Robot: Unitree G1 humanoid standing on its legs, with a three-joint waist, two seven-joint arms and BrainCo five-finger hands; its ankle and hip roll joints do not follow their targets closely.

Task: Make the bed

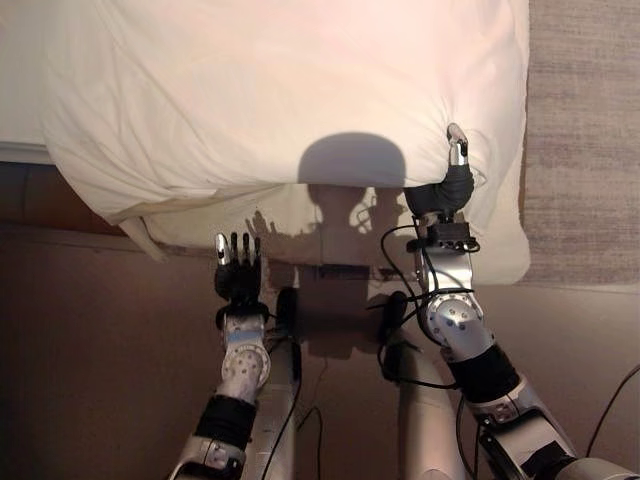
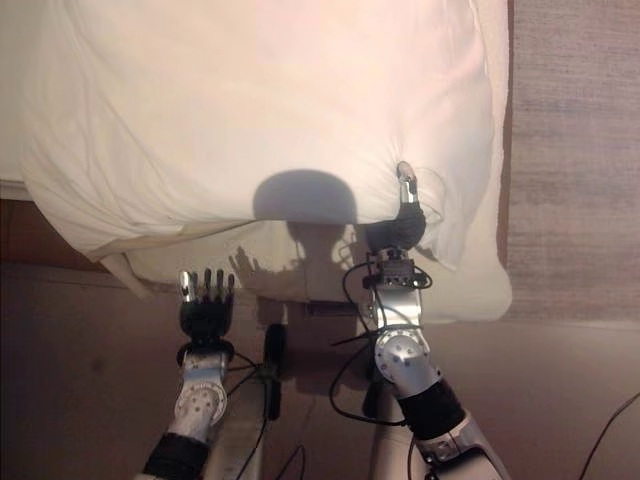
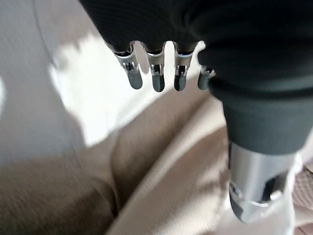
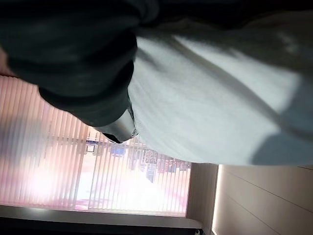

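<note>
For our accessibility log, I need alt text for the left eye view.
A white duvet covers the bed, its near edge bunched where the right hand pinches it. The left hand hovers open below that edge, over the brown floor.

No text, label, number or sign can be read anywhere here. The white duvet (image 1: 280, 90) and the sheet (image 1: 330, 215) under it carry no print. Small coloured shapes behind the window blinds (image 4: 98, 161) in the right wrist view are too blurred to make out as lettering.
</note>
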